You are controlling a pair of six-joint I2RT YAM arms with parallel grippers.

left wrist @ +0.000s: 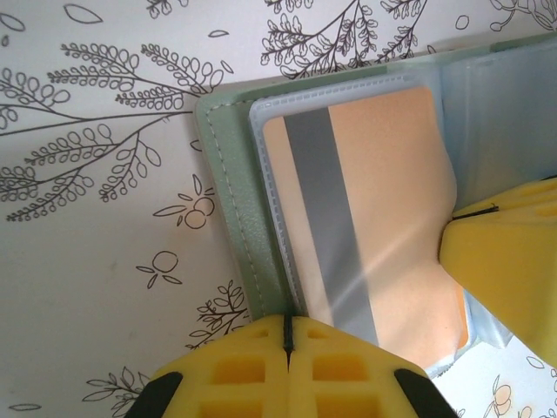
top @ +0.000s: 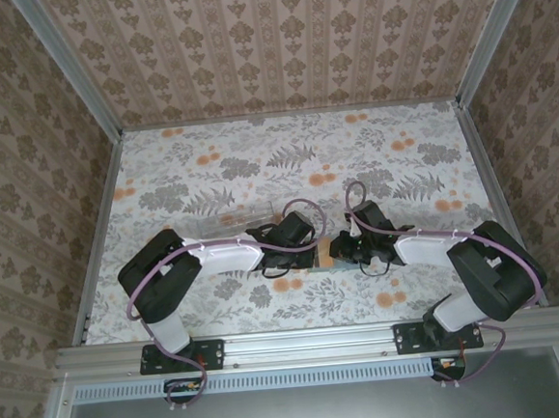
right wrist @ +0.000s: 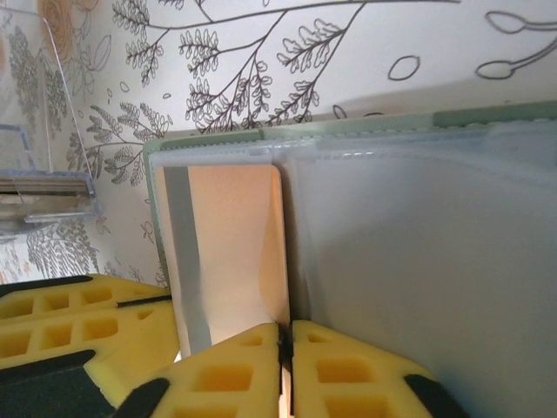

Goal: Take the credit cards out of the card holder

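Card holder, lying open on flowered table at near centre, is holding tan-orange credit card in its clear pocket. Left gripper is clenching holder's edge; right gripper is pinching card's edge.

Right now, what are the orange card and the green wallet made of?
The card looks like thin smooth plastic: it shines a little and bends at one side. The wallet looks like soft leather or fake leather, matte, with a stitched edge; which, I can't tell. Its pocket seems cloudy see-through plastic.
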